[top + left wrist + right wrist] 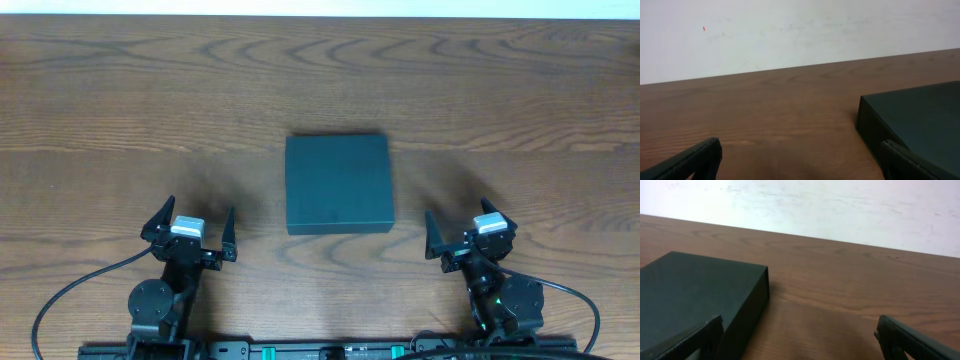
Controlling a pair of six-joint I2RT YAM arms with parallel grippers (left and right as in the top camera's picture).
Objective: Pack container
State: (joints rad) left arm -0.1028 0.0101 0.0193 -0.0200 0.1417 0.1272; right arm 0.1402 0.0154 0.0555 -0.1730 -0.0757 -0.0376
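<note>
Item: dark teal-grey matte rectangular cardboard container. It lies flat at mid-table with the lid down, between the two arms and a little beyond them, touching neither. By my reckoning it is centred there so either arm can reach it. No goods for packing are in sight.

Left gripper: jaws spread wide and empty, near-left of the container, seemingly parked at rest.

Right gripper: likewise spread and empty, near-right.

Surface: brown wood-grain table, otherwise bare. Black cables trail at the near edge.

Room: plain white wall, faintly scuffed, beyond the far edge.
</note>
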